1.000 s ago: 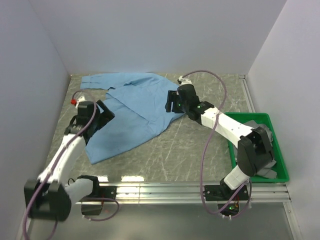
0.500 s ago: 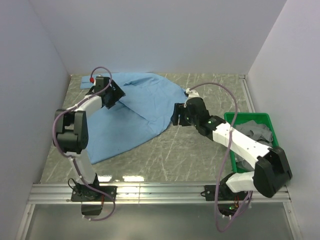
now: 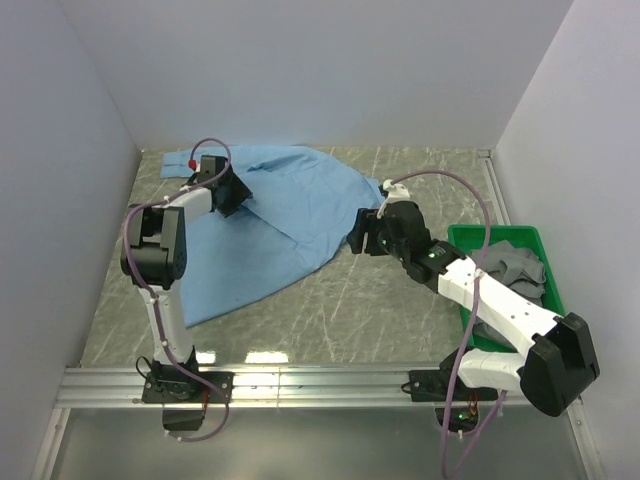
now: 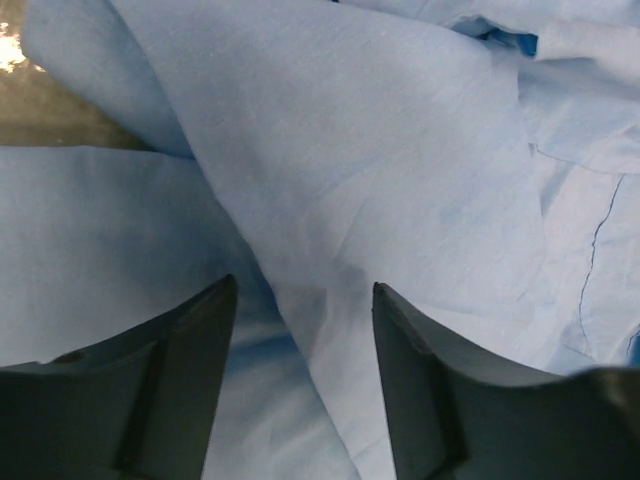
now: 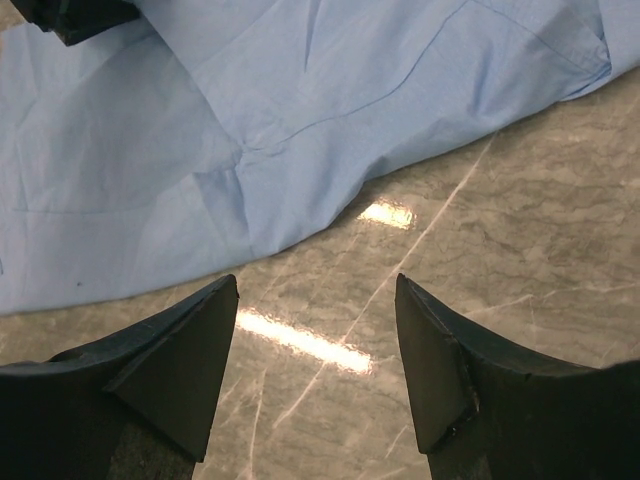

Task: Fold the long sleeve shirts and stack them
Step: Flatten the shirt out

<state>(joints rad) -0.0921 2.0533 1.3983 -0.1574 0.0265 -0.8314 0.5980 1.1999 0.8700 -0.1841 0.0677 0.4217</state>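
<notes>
Marbled surface (image 3: 350, 300) bearing a spread light blue shirt (image 3: 290, 210).
Left gripper (image 4: 302, 290) jaws apart over cloth; right gripper (image 5: 316, 283) jaws apart beside hem.

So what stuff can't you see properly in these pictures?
- Top view: the right arm covers part of the green bin, so the grey cloth inside can't be counted or identified.
- Top view: the left gripper hides the bit of blue shirt beneath it.
- Left wrist view: only folds of cloth show, cut off by the edges, so which part of the shirt this is stays unclear.
</notes>
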